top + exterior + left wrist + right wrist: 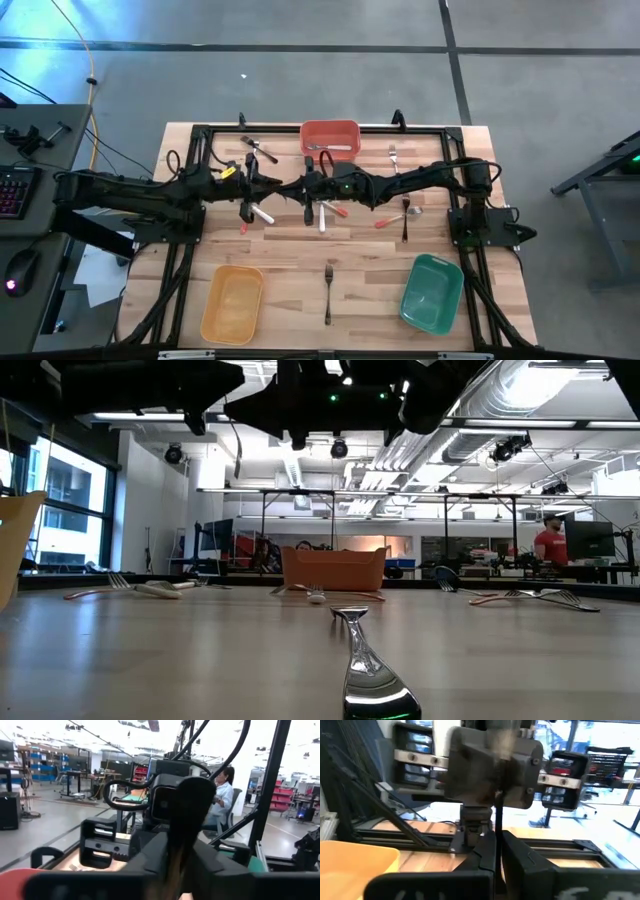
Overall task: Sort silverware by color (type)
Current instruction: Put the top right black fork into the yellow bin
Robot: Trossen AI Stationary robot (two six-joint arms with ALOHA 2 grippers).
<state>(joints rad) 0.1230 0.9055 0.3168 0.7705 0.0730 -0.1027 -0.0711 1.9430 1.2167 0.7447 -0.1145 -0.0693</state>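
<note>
Gleaming metal silverware (327,290), black, white, red handles

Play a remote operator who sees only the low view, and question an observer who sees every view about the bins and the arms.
Operator: I see a red bin far across the table. Is anything in it?
Observer: Yes. The high view shows at least one piece of silverware lying inside.
Operator: A yellow edge shows at my left. Is there a third bin?
Observer: Yes, a green bin sits at the front corner on the right arm's side, opposite the yellow bin.
Operator: Where do the arms end?
Observer: Both reach mid-table in front of the red bin. The left gripper and the right gripper are over the scattered pieces.
</note>
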